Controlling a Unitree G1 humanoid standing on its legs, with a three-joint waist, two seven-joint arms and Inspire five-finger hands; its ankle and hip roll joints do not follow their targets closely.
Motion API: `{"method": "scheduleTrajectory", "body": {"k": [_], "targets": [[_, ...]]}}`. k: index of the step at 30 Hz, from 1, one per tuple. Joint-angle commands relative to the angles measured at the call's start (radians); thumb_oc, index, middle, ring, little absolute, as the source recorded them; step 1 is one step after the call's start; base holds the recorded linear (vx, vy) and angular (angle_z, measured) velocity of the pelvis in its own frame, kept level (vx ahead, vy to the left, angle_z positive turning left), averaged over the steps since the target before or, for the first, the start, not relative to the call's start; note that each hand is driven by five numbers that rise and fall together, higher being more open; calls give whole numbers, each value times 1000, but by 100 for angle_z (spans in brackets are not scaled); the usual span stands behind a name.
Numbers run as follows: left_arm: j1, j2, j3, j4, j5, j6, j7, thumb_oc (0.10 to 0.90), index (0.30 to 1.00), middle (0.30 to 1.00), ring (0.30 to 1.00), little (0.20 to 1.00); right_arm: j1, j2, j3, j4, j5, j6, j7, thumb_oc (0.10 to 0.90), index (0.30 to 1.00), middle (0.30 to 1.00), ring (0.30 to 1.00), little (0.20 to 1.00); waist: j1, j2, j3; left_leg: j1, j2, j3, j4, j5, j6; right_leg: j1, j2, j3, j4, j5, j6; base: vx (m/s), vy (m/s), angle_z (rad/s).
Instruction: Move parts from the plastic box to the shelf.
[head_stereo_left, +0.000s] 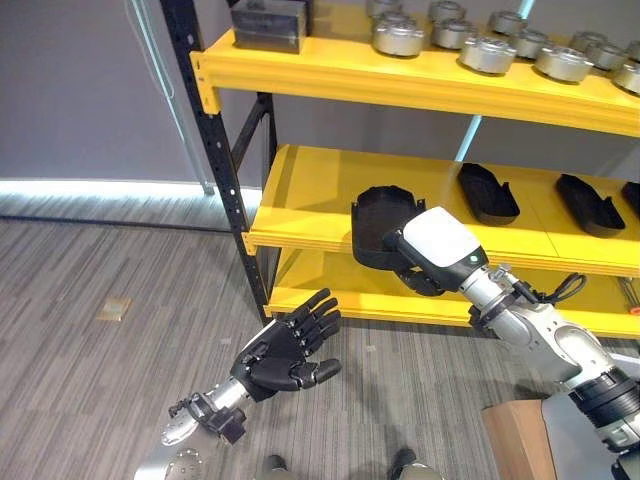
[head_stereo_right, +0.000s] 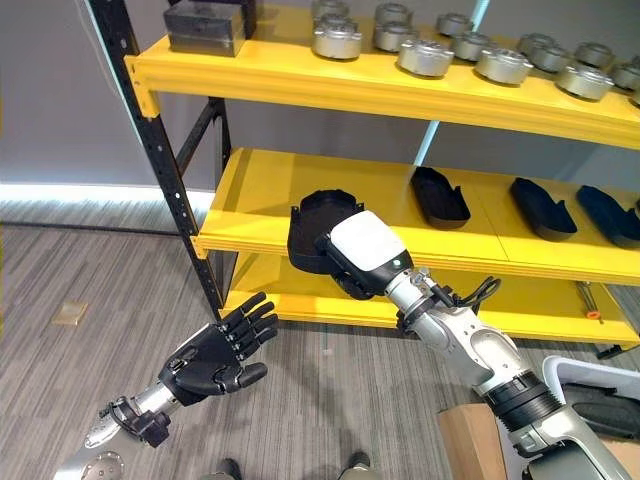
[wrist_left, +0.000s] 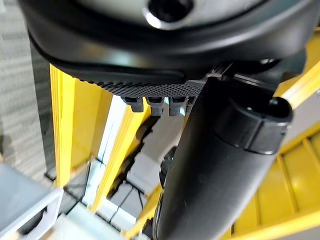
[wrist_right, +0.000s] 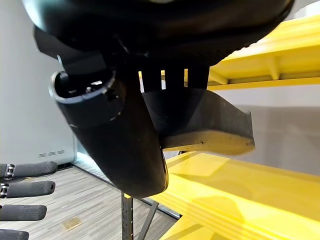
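One black part (head_stereo_left: 378, 225) is pinched at its near rim by the right hand (head_stereo_left: 432, 258), thumb under and fingers over, and it hangs over the front edge of the middle shelf (head_stereo_left: 310, 190), seemingly not yet set down. It looks like a thin moulded shell, light and rather stiff, with a smooth surface that can slip, so the raised rim is the good place to hold. At 2 o'clock from it three more black parts (head_stereo_left: 488, 192) already lie on the same shelf, well apart, and leave room. At 12 o'clock the upper shelf (head_stereo_left: 400, 75) carries round metal parts (head_stereo_left: 487, 54). At 9 o'clock stands the black rack post (head_stereo_left: 215, 150). Left hand (head_stereo_left: 290, 352) hovers low at 7 o'clock, fingers relaxed, holding nothing.
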Motion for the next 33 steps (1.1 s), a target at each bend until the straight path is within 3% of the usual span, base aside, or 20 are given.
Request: {"method": "scheduleTrajectory", "body": {"k": [1,7,10,16,20,22,24,25,26,27,28,29,30,32,33], "targets": [[-44,-33,-31,-96,-50,-106,-83,900,1000,1000,1000,1000,-213,-34,-99,-29,22,-39,-126,400,300,300,300,300,15,43,-15,65,-10,-61,89,-203,35,34,58,-18,-36,-1,23,179,-308,43],[-19,-26,-38,-113,-63,-109,-96,900,1000,1000,1000,1000,-284,-78,-44,0,38,-55,-111,400,300,300,300,300,24,58,-20,46,71,-63,132,-171,-1,76,92,-38,40,-127,-36,150,-187,6],[-38,-32,-53,-95,-53,-101,-112,900,1000,1000,1000,1000,-321,-89,-10,27,13,-36,-114,400,300,300,300,300,21,71,-21,40,113,-73,140,-122,-23,73,103,-40,102,-177,-66,126,-133,4],[-71,-33,-71,-98,-48,-104,-105,900,1000,1000,1000,1000,-353,-94,23,74,-21,-2,-129,400,300,300,300,300,12,87,-15,49,144,-81,158,-85,-37,56,119,-41,186,-235,-100,75,-140,19],[-84,-32,-68,-96,-45,-107,-72,900,1000,1000,1000,1000,-362,-98,35,105,-18,5,-142,400,300,300,300,300,5,90,-19,41,169,-86,208,-24,-49,63,156,-44,215,-282,-143,69,-222,18],[-94,-38,-68,-88,-50,-119,-56,900,1000,1000,1000,1000,-370,-97,40,124,-11,10,-146,400,300,300,300,300,-2,84,-19,19,193,-62,273,41,-62,80,184,-61,202,-297,-172,93,-297,9],[-111,-46,-74,-82,-53,-112,-57,900,1000,1000,1000,1000,-375,-93,40,137,-16,26,-143,400,300,300,300,300,-6,71,-16,-5,218,-45,344,78,-92,110,198,-66,182,-314,-180,100,-208,23],[-117,-48,-76,-80,-57,-108,-62,900,1000,1000,1000,1000,-376,-94,40,142,-16,30,-143,400,300,300,300,300,-9,69,-15,-13,219,-39,360,71,-92,116,205,-71,173,-314,-184,68,-235,55],[-132,-55,-84,-75,-79,-96,-80,900,1000,1000,1000,1000,-372,-99,38,160,-21,29,-163,400,300,300,300,300,-10,65,-12,-43,184,-40,391,35,-78,128,222,-69,153,-313,-188,46,-192,81],[-134,-53,-87,-70,-84,-100,-71,900,1000,1000,1000,1000,-369,-96,41,167,-40,20,-183,400,300,300,300,300,-1,68,-6,-88,112,-61,375,13,-43,132,235,-56,125,-285,-184,46,-154,76],[-133,-53,-86,-70,-82,-102,-69,900,1000,1000,1000,1000,-369,-96,42,168,-42,19,-185,400,300,300,300,300,0,68,-5,-92,103,-66,371,10,-41,134,237,-52,122,-283,-182,69,-68,42],[-131,-50,-81,-70,-70,-111,-61,900,1000,1000,1000,1000,-370,-87,49,164,-48,17,-186,400,300,300,300,300,11,72,2,-112,51,-87,342,-9,-33,149,250,-30,99,-274,-172,130,-39,3],[-126,-50,-75,-78,-68,-109,-58,900,1000,1000,1000,1000,-372,-80,55,156,-53,18,-179,400,300,300,300,300,19,76,7,-126,27,-95,315,-10,-32,166,259,-16,77,-268,-167,213,-37,-14],[-107,-58,-61,-96,-45,-110,-62,900,1000,1000,1000,1000,-367,-78,60,116,-50,28,-158,400,300,300,300,300,25,86,6,-161,39,-48,198,47,-44,212,274,-20,15,-256,-159,251,21,-27],[-104,-56,-61,-97,-45,-112,-67,900,1000,1000,1000,1000,-365,-81,61,108,-48,31,-155,400,300,300,300,300,22,87,5,-159,43,-40,168,47,-58,226,272,-17,8,-266,-150,267,70,-31]]}}
